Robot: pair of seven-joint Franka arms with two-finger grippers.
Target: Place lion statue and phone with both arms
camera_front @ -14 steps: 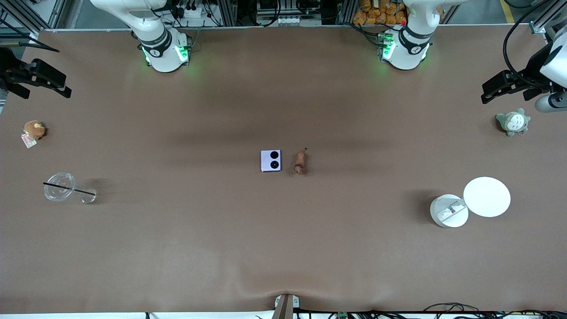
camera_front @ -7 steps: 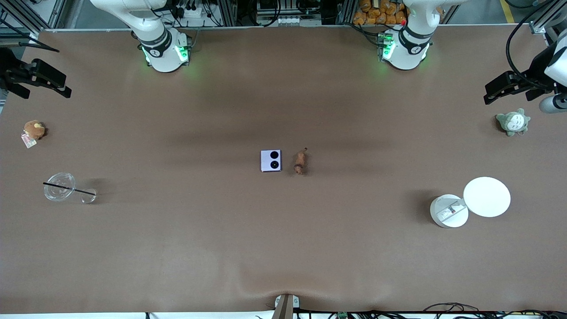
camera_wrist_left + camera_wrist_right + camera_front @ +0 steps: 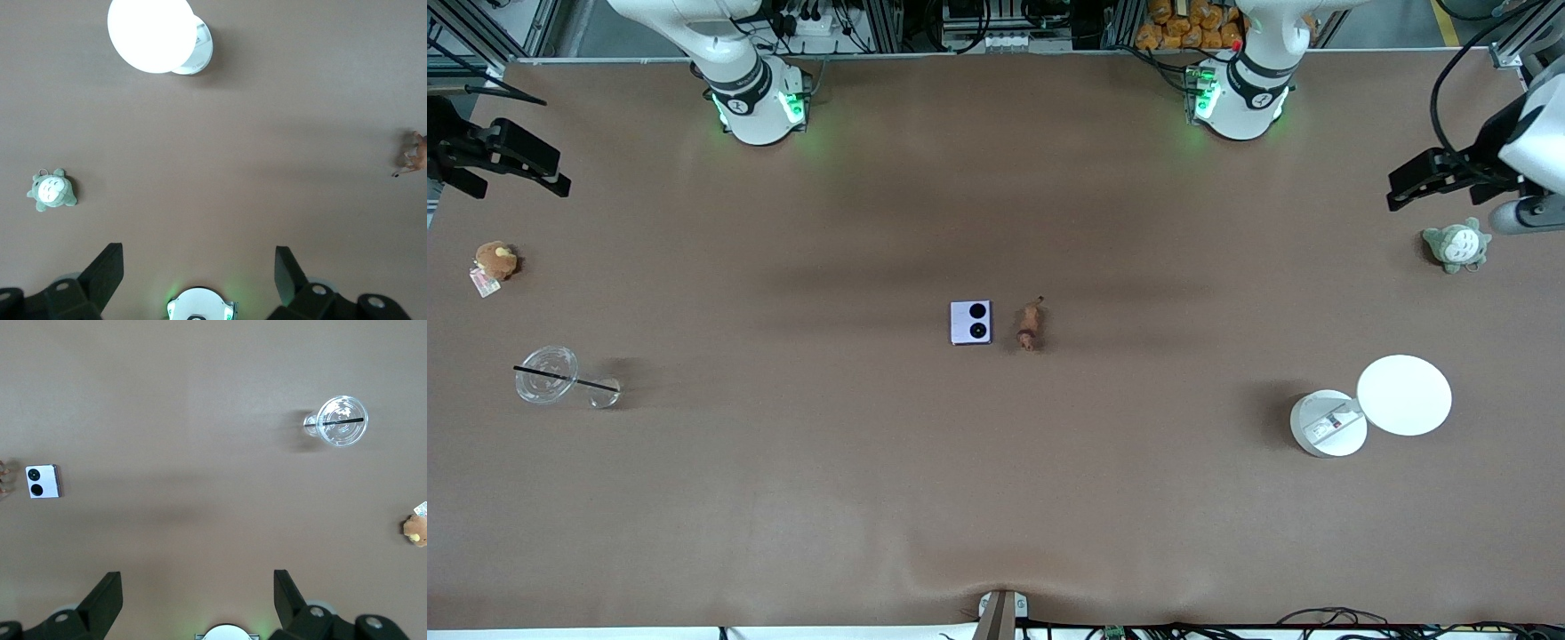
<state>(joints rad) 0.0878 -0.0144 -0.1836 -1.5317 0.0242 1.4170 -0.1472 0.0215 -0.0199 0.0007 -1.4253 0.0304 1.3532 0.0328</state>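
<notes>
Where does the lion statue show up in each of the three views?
Front view: lion statue at mid-table, beside the phone, toward the left arm's end.
Left wrist view: at the picture's edge, partly cut off.
Right wrist view: only a sliver at the edge, beside the phone.
Shared landmark, front and right wrist: the phone.

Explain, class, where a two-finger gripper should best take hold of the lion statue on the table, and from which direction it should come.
Probably from straight above, fingers closing across the narrow trunk of the lion statue, not the thin tail. It lies low and elongated on the table, and the phone sits close beside it, so lower the finger on that side carefully.
</notes>
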